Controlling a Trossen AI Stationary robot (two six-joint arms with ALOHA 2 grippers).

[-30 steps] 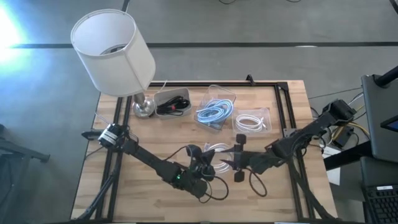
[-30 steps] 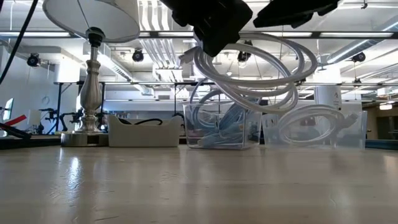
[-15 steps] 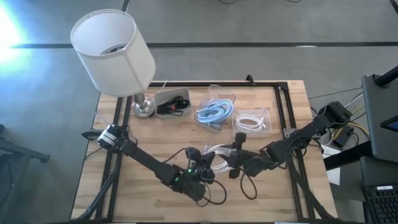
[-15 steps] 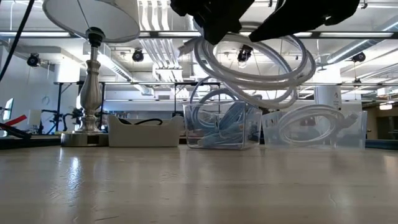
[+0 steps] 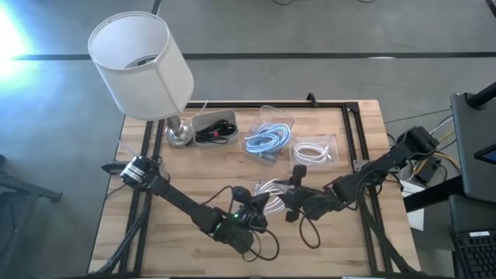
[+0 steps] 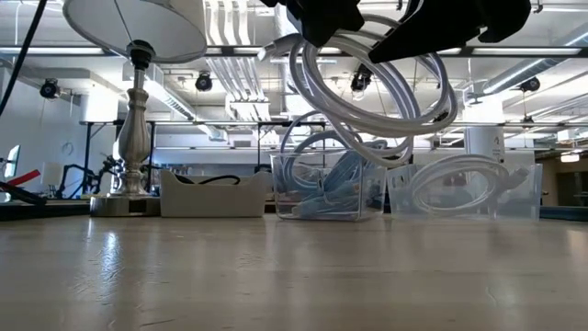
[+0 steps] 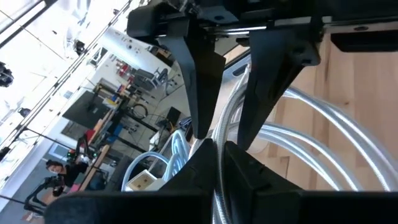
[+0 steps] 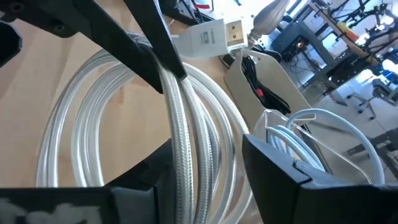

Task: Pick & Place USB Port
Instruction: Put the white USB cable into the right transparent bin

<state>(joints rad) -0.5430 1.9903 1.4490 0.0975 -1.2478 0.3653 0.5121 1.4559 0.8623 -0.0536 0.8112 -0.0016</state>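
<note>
High view: left tool (image 5: 249,211) clenched on the white coiled USB cable (image 5: 269,189), held over the front middle of the tabletop (image 5: 170,232); right tool (image 5: 288,203) right beside the coil. Low view: coil (image 6: 372,92) hangs clear of the tabletop, in front of the clear bins (image 6: 331,188). Wrist views: left fingers (image 7: 205,68) pinch the strands; right fingers (image 8: 280,171) straddle the coil, spread and released.
</note>
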